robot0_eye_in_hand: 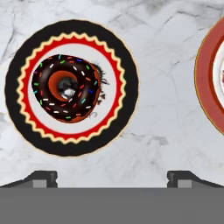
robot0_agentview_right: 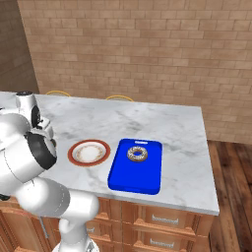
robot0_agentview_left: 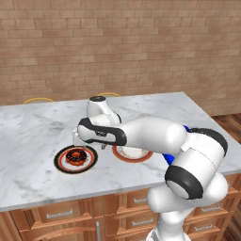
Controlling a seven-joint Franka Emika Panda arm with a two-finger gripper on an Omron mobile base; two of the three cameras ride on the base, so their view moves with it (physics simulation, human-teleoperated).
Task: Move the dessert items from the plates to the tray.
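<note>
Pincer (robot0_eye_in_hand: 112,177) spread wide above black-and-red-rimmed round plate (robot0_eye_in_hand: 17,118), poised to take its sprinkled dark chocolate ring donut (robot0_eye_in_hand: 48,103).

wall: tan brick wall (robot0_agentview_left: 117,42) across top of both base views
counter: white-grey marble counter (robot0_agentview_right: 147,120), mid frame
cabinets: wood drawer fronts (robot0_agentview_right: 162,221) along bottom
floor: wood floor (robot0_agentview_right: 231,197), lower right
chairs: possibly yellow chair backs (robot0_agentview_left: 38,100) behind counter, mostly hidden

White marble counter (robot0_agentview_right: 162,123) over wooden drawers (robot0_agentview_right: 167,219), brick wall (robot0_agentview_right: 147,49) behind.
</note>
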